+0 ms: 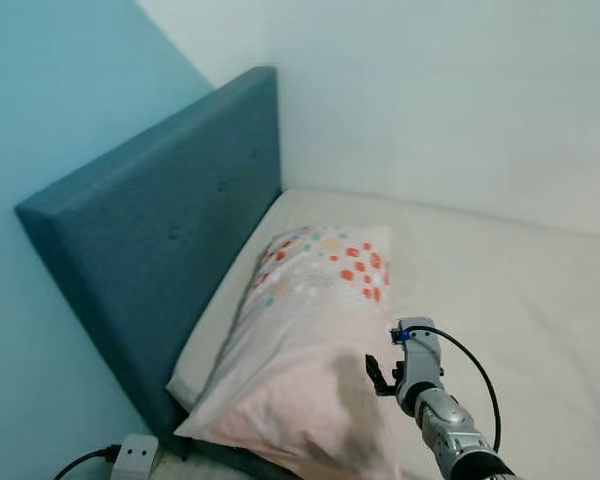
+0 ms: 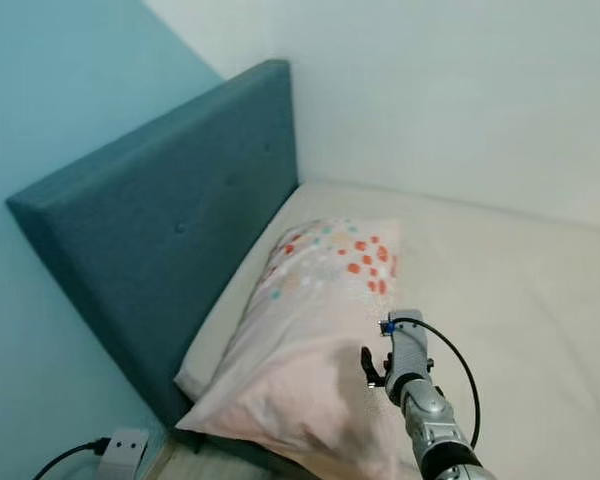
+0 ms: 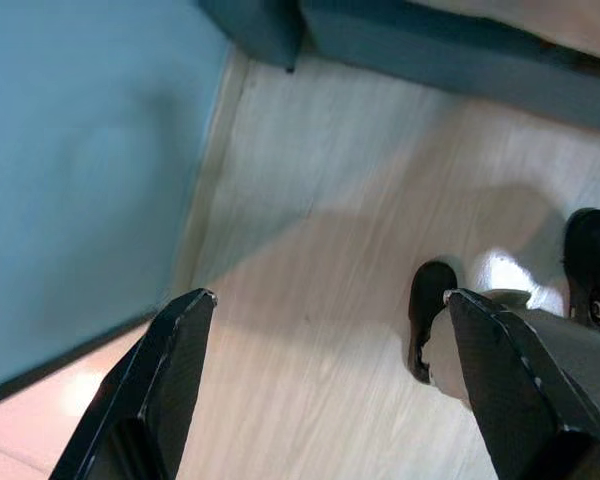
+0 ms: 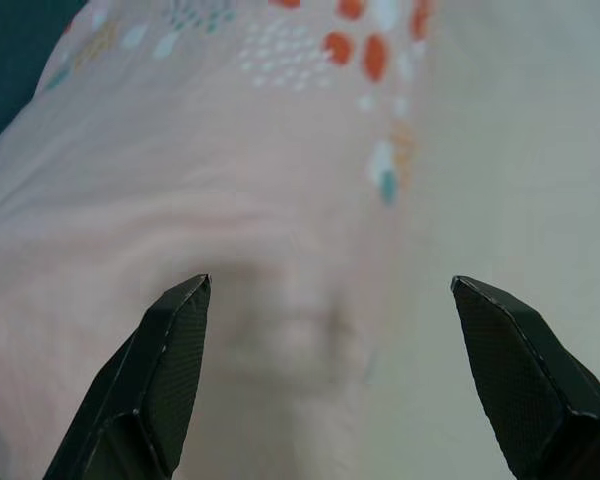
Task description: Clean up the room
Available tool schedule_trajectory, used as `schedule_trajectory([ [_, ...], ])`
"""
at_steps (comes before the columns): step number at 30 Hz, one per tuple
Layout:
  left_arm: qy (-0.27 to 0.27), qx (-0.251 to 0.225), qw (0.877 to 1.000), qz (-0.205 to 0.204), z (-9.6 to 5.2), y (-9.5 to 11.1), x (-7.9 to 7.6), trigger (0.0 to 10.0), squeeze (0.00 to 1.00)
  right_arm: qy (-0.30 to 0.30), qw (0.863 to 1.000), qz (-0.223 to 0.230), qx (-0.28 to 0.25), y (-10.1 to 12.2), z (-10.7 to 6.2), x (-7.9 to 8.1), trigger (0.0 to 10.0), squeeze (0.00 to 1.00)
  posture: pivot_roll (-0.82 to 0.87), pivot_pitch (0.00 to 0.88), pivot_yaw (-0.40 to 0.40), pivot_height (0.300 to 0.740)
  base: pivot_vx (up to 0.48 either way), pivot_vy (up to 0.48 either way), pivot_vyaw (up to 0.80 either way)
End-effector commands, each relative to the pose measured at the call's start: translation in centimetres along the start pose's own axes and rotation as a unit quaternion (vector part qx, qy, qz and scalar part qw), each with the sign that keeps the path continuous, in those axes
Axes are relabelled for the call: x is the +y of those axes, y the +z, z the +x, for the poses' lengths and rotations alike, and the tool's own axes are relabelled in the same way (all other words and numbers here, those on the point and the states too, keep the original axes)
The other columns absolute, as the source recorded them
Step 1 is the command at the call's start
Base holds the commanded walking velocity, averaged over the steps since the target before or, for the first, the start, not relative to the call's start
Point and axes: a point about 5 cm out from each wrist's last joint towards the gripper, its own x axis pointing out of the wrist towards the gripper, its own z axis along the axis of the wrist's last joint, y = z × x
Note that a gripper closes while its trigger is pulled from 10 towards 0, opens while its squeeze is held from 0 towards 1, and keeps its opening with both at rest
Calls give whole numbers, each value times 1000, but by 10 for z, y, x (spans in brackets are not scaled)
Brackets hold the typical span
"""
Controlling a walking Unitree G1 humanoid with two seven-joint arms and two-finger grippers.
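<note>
A pale pink pillow with red, teal and white dots at its far end lies on the bed's cream mattress, against the blue headboard. My right gripper hovers open just above the pillow's near half, beside its right edge, and holds nothing. In the left eye view that right gripper points down at the pillow from a silver arm with a black cable. My left gripper hangs open over the wooden floor, with nothing between its fingers.
The white housing of my left gripper, with a black cable, shows at the lower left of the left eye view. A teal wall stands on the left and a white wall behind the bed. My black feet stand on the floor near the bed base.
</note>
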Motion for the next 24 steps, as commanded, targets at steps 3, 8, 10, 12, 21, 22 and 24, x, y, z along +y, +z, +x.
schedule_trajectory([
  [3,11,8,1000,11,-1,-5,6,10000,0,7,1000,20,-7,6,3,4,10000,0,27,0,-5,720,0,0,0],
  [8,13,7,1000,16,-1,-5,7,10000,0,-9,999,44,-21,11,3,-4,10000,0,26,0,-4,705,0,0,0],
  [10,14,6,1000,17,-1,-5,8,10000,0,-39,998,51,-19,11,1,-15,10000,0,27,0,-3,695,0,0,0],
  [12,16,6,1000,17,-1,-6,8,10000,0,-76,996,53,-16,11,-2,-31,10000,0,29,0,-2,685,0,0,0],
  [21,35,1,999,9,-3,-6,18,10000,0,-90,991,88,-46,23,-6,-54,10000,0,31,8,3,650,0,0,0],
  [22,40,-1,999,1,-3,-6,20,10000,0,-86,991,93,-52,25,-6,-54,10000,0,31,8,3,645,0,0,0],
  [24,49,-8,999,-11,-2,-3,22,10000,0,-81,990,97,-57,28,-5,-53,10000,0,32,17,3,640,0,0,0],
])
